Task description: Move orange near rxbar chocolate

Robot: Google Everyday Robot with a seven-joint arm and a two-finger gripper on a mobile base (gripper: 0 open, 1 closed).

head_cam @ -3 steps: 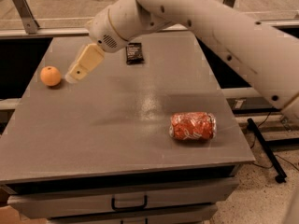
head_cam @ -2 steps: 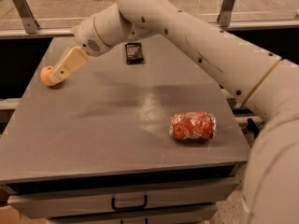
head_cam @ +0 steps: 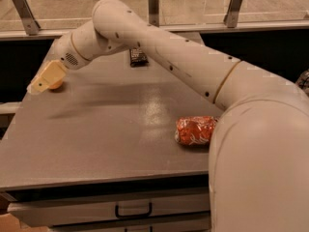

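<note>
The orange (head_cam: 57,84) sits at the far left edge of the grey table (head_cam: 106,144), mostly hidden behind my gripper (head_cam: 42,80); only a sliver of it shows. The gripper is over the orange, at its left side, low to the table. The rxbar chocolate (head_cam: 138,57), a small dark wrapped bar, lies at the back of the table, partly behind my arm, well to the right of the orange.
A red shiny soda can lies at the front right of the table, next to my arm's big near link (head_cam: 260,168). A drawer handle (head_cam: 133,210) is under the table's front edge. Metal rail posts (head_cam: 153,6) stand behind the table.
My arm has swung further left and down. The gripper, which was beside and to the right of the orange, now covers it at the table's left edge.
</note>
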